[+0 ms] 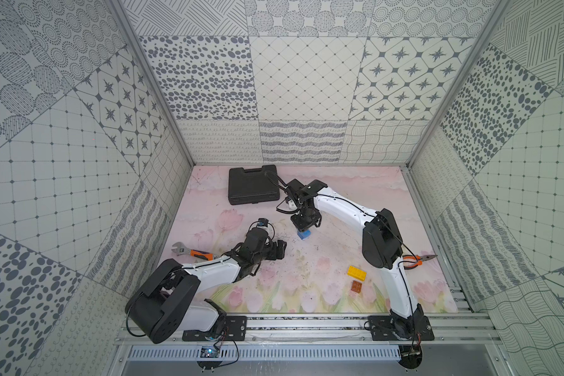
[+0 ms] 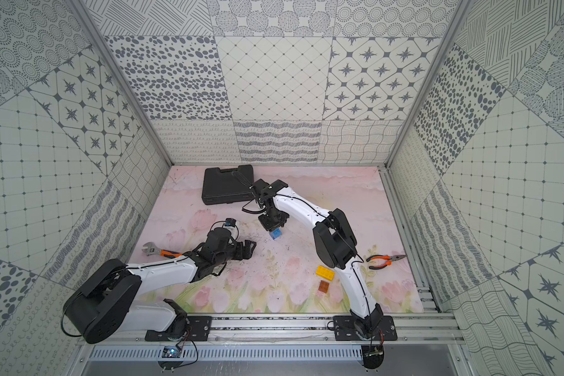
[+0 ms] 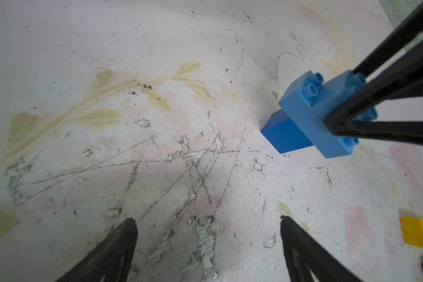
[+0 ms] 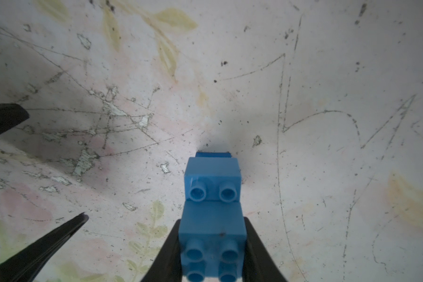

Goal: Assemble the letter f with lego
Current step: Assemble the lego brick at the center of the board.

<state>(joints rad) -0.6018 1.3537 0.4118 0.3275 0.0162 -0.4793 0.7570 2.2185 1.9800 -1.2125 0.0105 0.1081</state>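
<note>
Now, right gripper (image 4: 212, 219) clamped on top brick (image 4: 211, 244) of 3-brick blue stack (image 3: 303, 117), left gripper (image 3: 208, 219) open and empty; off-centre press could tip the overhanging stack.

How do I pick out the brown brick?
Start at the right arm's white lower link by the front rail. Two loose bricks lie beside it; the brown brick is the smaller, square one, nearer the rail than the yellow brick.
</note>
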